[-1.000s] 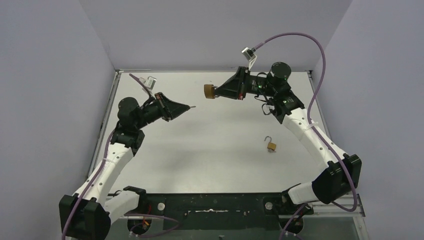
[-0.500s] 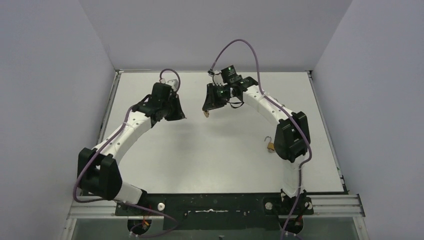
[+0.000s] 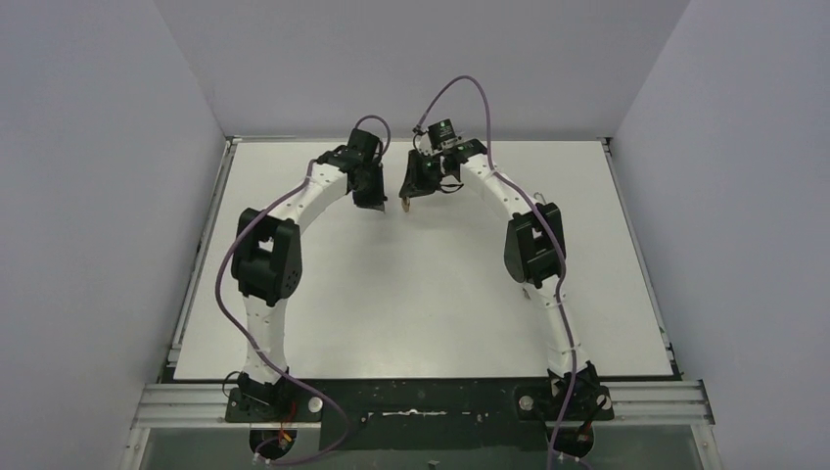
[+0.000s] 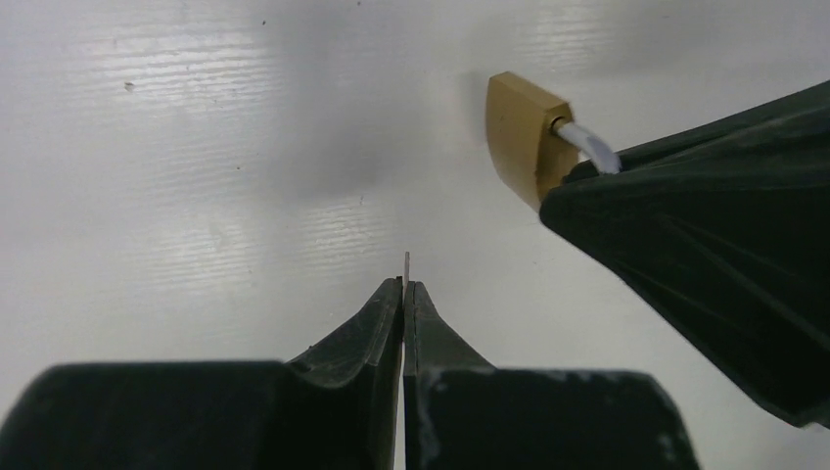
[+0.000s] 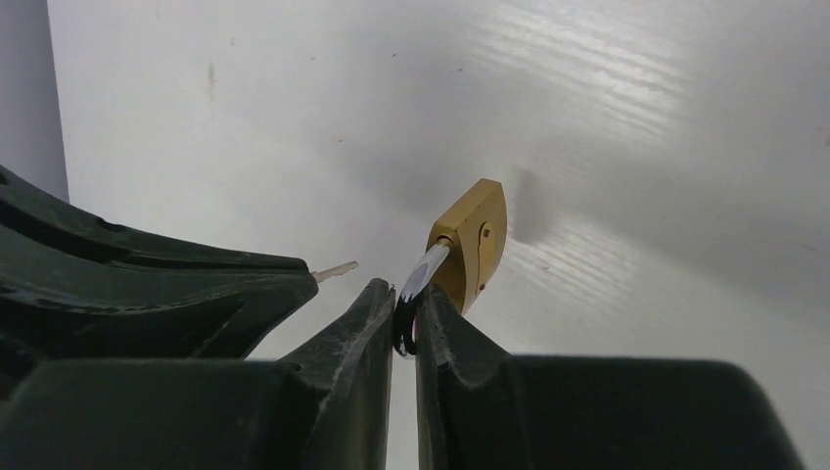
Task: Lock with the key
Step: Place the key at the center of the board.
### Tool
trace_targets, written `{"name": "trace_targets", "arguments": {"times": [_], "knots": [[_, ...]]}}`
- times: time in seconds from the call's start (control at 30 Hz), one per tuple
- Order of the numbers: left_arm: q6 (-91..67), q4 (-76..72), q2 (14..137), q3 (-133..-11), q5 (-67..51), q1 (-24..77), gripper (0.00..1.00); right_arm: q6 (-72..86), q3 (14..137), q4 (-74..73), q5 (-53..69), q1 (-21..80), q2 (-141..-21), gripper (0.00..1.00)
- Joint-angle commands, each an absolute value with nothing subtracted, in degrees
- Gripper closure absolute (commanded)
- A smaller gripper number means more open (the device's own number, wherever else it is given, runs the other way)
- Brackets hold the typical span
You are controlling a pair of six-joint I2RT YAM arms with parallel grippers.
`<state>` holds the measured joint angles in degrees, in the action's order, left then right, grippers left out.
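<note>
Here, the left tool (image 4: 403, 286) is pinched tight on the key (image 4: 406, 260), with only a thin metal tip showing past the closed jaws. The right tool (image 5: 404, 294) clamps the shackle of the brass padlock (image 5: 472, 243), held above the counter (image 3: 411, 294) near its far edge, just beside the key but not touching it.

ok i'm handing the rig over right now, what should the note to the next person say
Left gripper: jaws shut on the key, tip poking out.
Right gripper: jaws shut on the shackle of the padlock, brass body sticking out.
Done: both in hand, close together, not touching.
To do: get the key into the padlock and turn it.
</note>
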<state>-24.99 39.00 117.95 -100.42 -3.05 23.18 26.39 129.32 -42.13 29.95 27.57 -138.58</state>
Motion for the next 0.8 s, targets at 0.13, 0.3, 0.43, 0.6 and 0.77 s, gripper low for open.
{"name": "trace_targets", "arguments": {"times": [0.13,0.3,0.43,0.6,0.77], "knots": [[-26.88,40.97,126.46,-108.62,-0.47,24.0,1.0,31.69,134.19,-37.45,27.03,25.8,-140.92,1.0],[-27.55,38.92,127.96,-108.62,4.49,24.58,1.0,32.63,134.14,-37.55,25.88,25.84,-141.98,1.0],[-27.97,37.98,128.21,-108.75,5.95,24.87,1.0,33.36,133.05,-36.84,25.57,25.79,-142.12,1.0],[-27.98,40.06,131.42,-113.09,5.66,25.3,1.0,34.9,131.22,-35.29,25.39,25.88,-141.77,1.0],[-27.95,43.32,135.24,-119.12,5.29,25.83,1.0,35.63,131.02,-35.29,24.97,26.01,-141.59,1.0]]}}
